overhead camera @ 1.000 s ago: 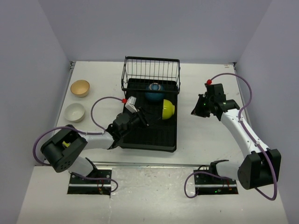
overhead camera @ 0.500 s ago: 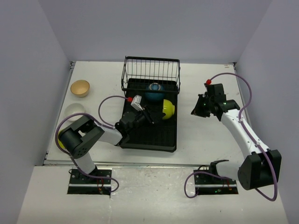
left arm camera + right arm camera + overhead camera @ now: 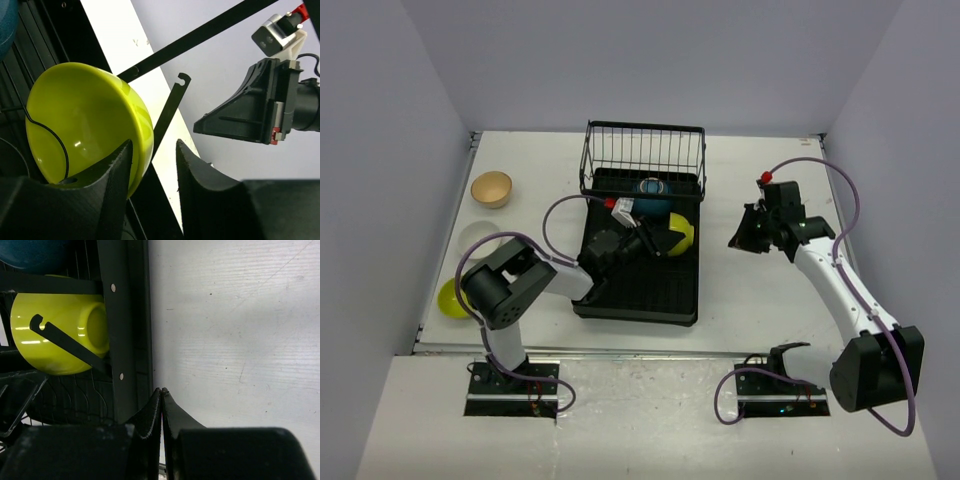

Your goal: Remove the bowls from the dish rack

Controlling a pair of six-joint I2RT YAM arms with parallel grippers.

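At the 3 o'clock side of the dish rack (image 3: 638,292), a lime bowl (image 3: 85,120) stands on edge, with the dark blue bowl (image 3: 650,202) at its 11 o'clock. The left gripper (image 3: 152,160) is part open, its jaws straddling the lime rim without pinching it. It should seat deeper, close firmly, then lift straight up. The right gripper (image 3: 161,405), closed and empty, hangs over the worktop (image 3: 235,330).
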